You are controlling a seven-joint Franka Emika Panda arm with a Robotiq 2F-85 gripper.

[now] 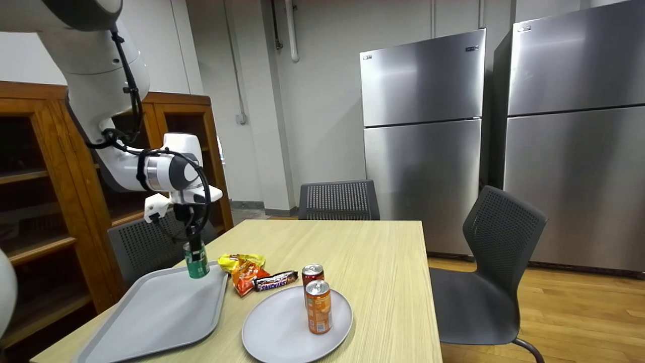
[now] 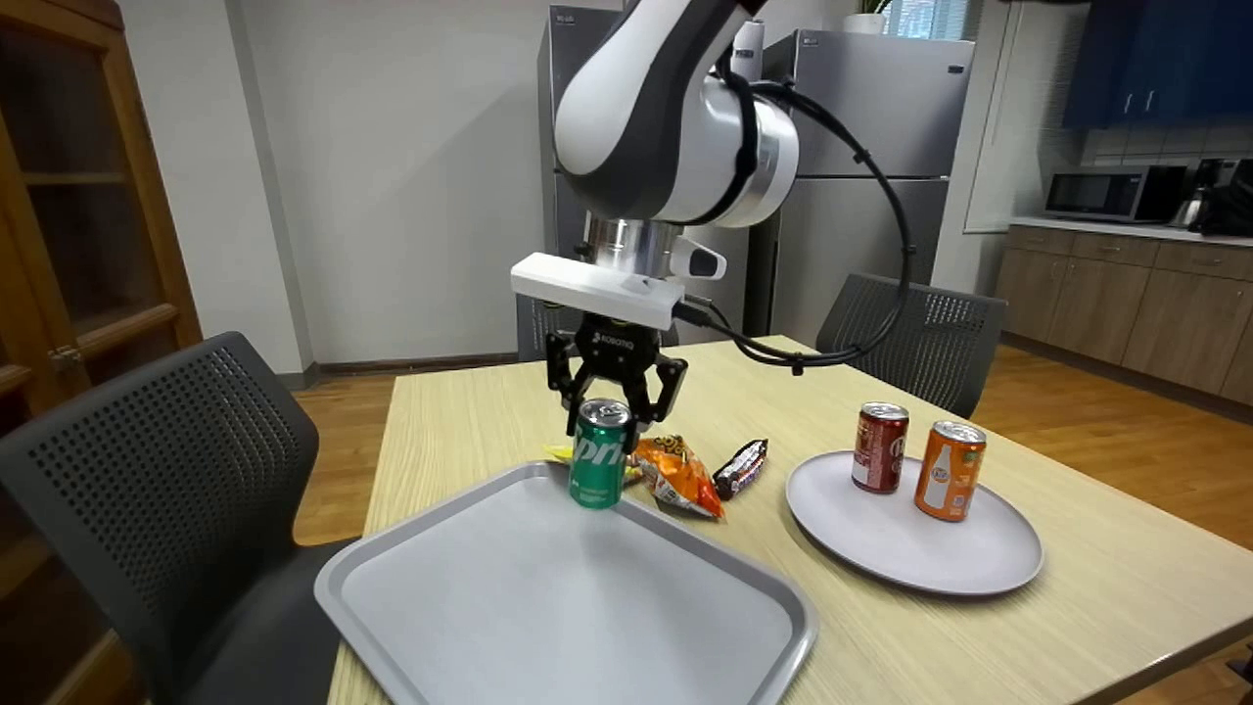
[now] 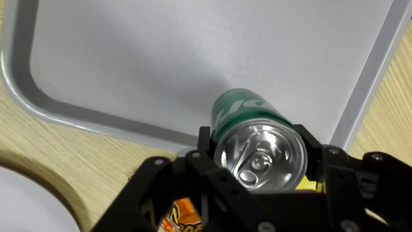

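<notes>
– Looks like coated metal on the green can (image 2: 596,465)?
– Does, and shines bare and silvery at the lid (image 3: 261,156).
– On the grey tray (image 2: 568,607)?
– Reads as smooth, matt plastic, catching a glossy line along the rim (image 3: 67,123).
– On the tabletop (image 1: 373,252)?
– Shows pale wood grain, low in sheen.
– On the orange bag (image 2: 675,475)?
– Crinkles and shines like plastic film.
– Gleams like brushed steel on the refrigerators (image 1: 423,166).

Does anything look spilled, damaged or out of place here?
Nothing stands out: the gripper holds the green can, the red can and orange can stand upright on the plate, and no spill shows.
</notes>
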